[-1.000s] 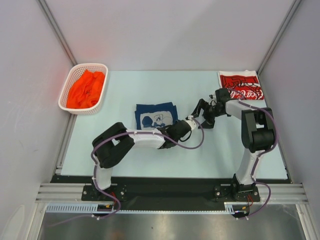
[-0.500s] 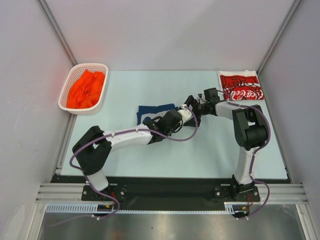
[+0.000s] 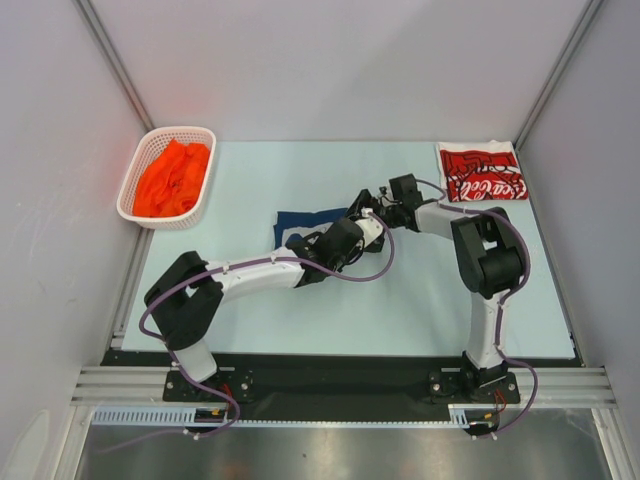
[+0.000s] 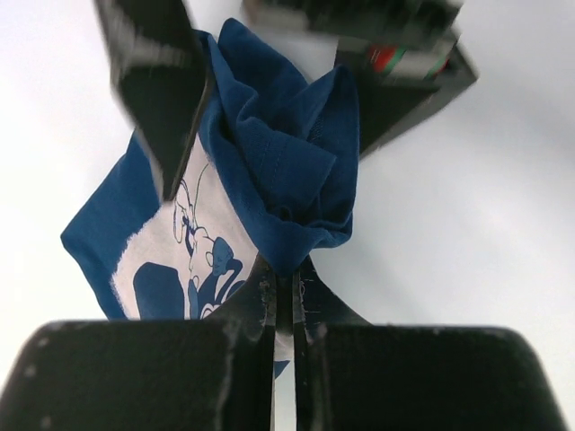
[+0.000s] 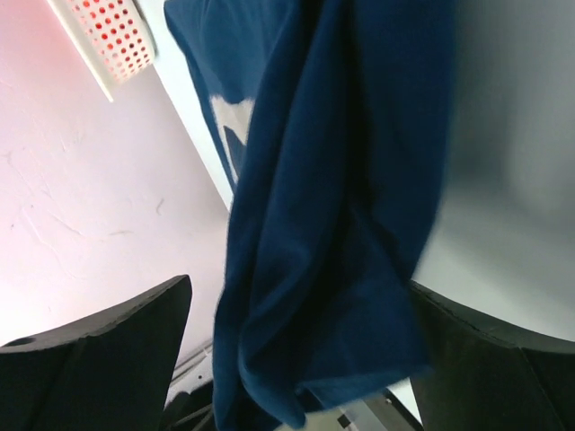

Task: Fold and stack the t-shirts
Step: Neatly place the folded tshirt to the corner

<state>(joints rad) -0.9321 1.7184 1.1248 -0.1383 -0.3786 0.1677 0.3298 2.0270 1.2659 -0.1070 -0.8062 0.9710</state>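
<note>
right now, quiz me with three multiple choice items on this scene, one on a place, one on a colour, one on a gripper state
1. Where on the table does the red t-shirt lie?
A) near left edge
B) far right corner
C) dead centre

2. What colour is the t-shirt in the white basket?
A) orange
B) green
C) white

3. What is the left gripper doing?
A) standing wide open
B) shut on the navy t-shirt
C) shut on the basket's rim

Answers:
1 B, the top view shows it flat by the far right corner.
2 A, the orange t-shirt fills the basket.
3 B, the left wrist view shows its fingers pinched together on blue cloth.
</note>
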